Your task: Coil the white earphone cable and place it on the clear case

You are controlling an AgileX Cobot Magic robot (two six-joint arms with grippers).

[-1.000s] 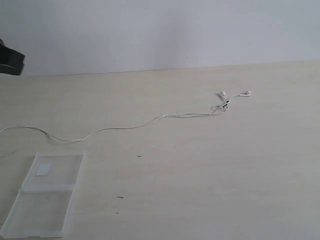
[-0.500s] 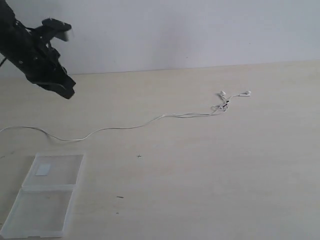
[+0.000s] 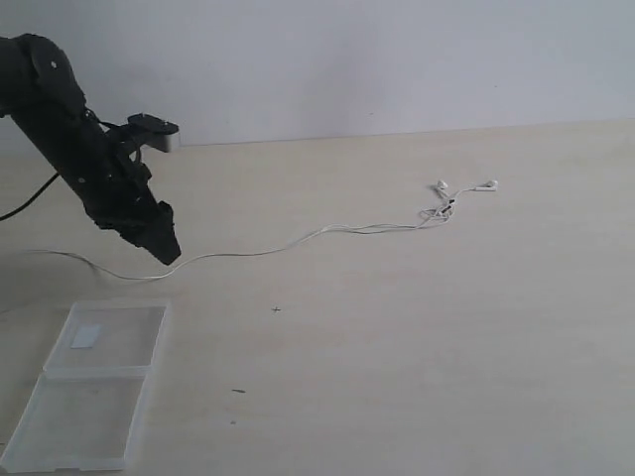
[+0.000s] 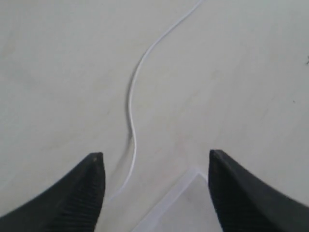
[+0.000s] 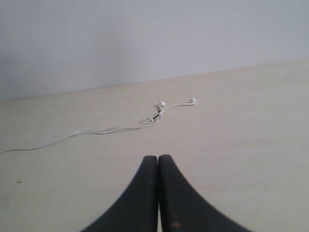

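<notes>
The white earphone cable (image 3: 298, 241) lies stretched across the table, its two earbuds (image 3: 466, 185) at the far right and its thin tail running off to the left. The clear case (image 3: 87, 385) lies open and flat at the front left, a whitish patch in its far half. My left gripper (image 3: 167, 248) hangs just above the cable's left stretch, jaws wide apart and empty. In the left wrist view the cable (image 4: 133, 121) curves between the fingertips (image 4: 94, 166) and a corner of the case (image 4: 190, 193) shows. My right gripper (image 5: 158, 159) is shut, empty, well short of the earbuds (image 5: 176, 103).
The pale wooden table (image 3: 446, 347) meets a plain white wall at the back. Small dark specks (image 3: 276, 309) mark the tabletop near the middle. The right arm is not in the exterior view.
The left arm came in from the upper left and swung down and rightward over the cable's left stretch. The cable, case and right gripper have not moved.
</notes>
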